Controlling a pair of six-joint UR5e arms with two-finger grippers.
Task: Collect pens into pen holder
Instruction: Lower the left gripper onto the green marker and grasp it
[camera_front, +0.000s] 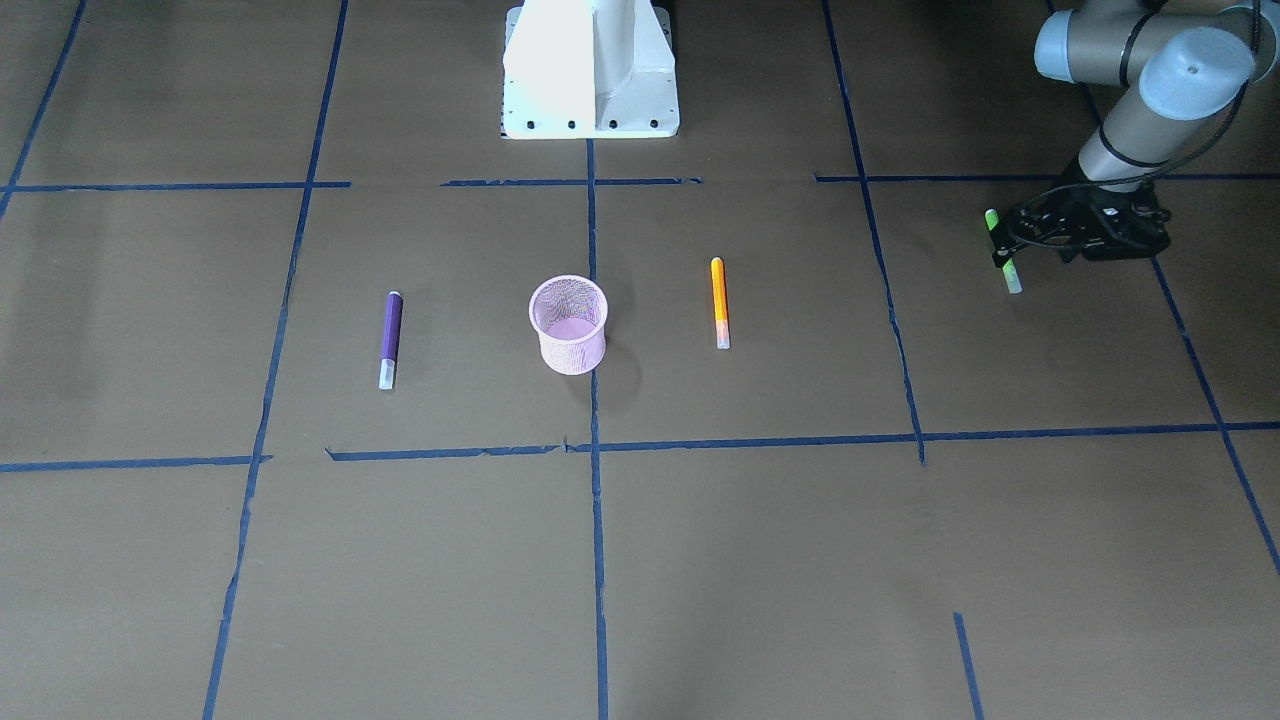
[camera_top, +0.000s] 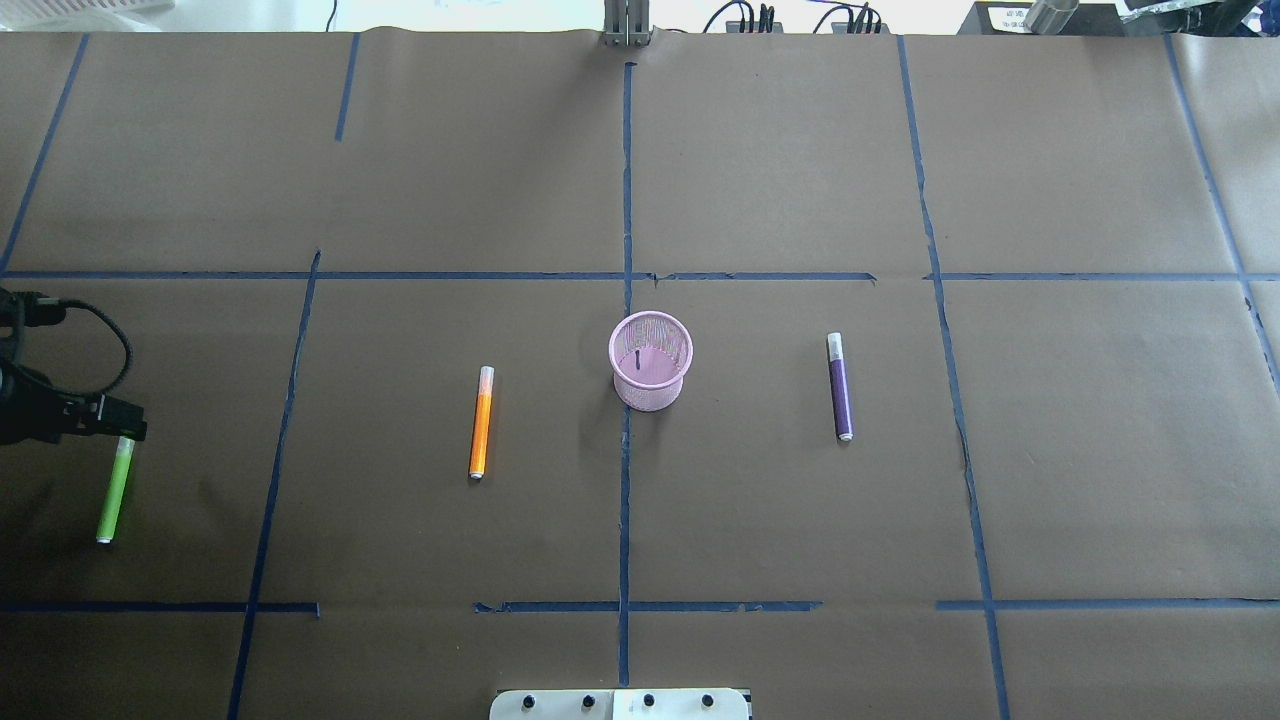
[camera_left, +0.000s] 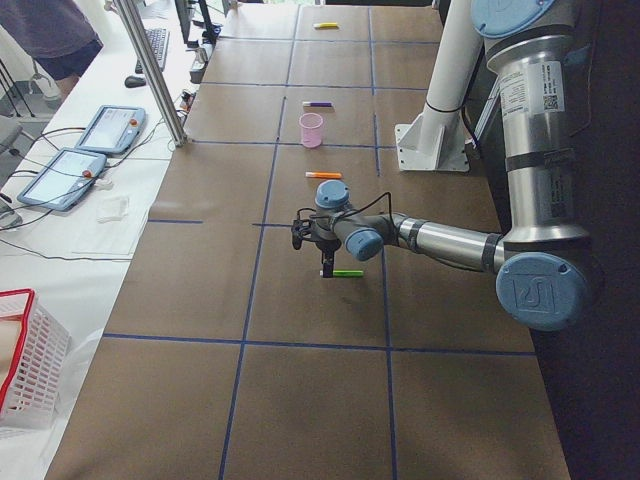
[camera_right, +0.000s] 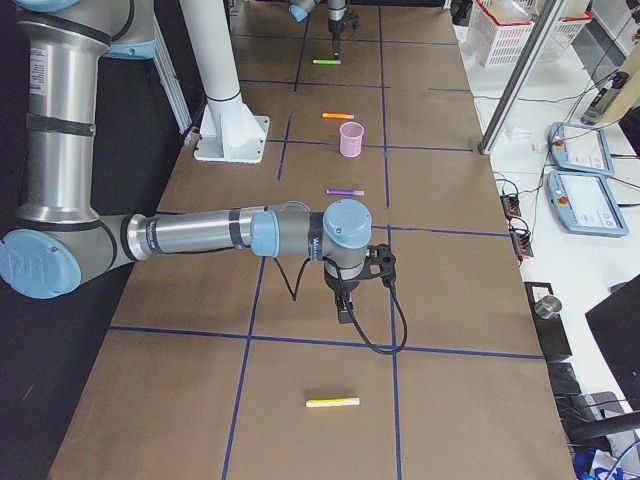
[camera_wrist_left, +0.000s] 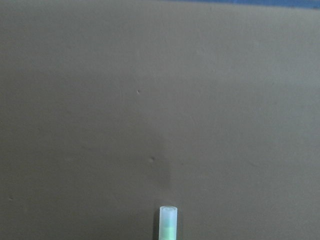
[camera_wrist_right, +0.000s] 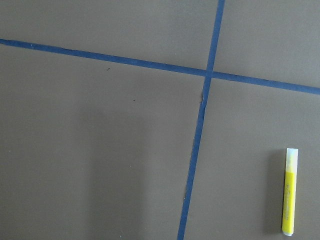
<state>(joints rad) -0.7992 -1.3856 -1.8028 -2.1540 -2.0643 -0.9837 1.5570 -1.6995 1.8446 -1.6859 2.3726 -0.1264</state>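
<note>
Pen holder (camera_top: 650, 396) — pink wire mesh, upright

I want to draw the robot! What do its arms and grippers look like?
The left arm and right arm are silver-grey tubes with round light-blue joint caps. The left gripper and right gripper are black, each with a looping black cable. Both carry a white label.
</note>
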